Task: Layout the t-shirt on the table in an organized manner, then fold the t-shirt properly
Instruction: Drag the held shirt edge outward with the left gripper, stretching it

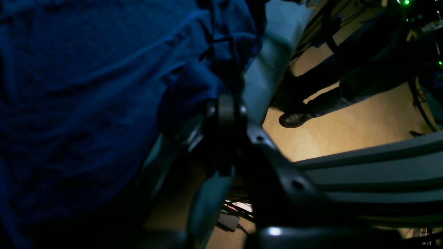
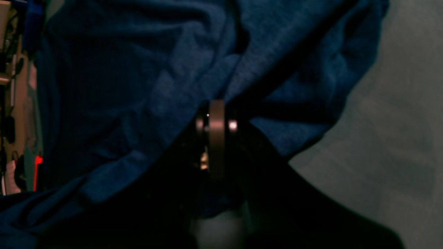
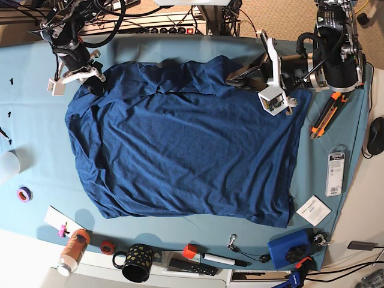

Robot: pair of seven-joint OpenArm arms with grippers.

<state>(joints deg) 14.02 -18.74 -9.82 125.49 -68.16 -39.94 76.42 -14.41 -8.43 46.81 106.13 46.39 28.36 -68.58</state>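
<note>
Mostly spread flat across the teal desk [image 3: 36, 138], t-shirt [image 3: 186, 150]; left gripper [image 3: 240, 75] clenched on its far edge, right gripper [image 3: 95, 89] seemingly pinching the opposite corner.

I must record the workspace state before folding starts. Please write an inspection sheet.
Surface: table with teal cloth, white rim at near edge.
Job's things: t-shirt spread wide, far edge bunched.
Clutter: black mug, orange bottle, marker, orange cutter, tape roll.
Grippers: left gripper and right gripper, fingers shut on t-shirt.
Cables: bundle beyond far edge.
Surroundings: tan floor.
</note>
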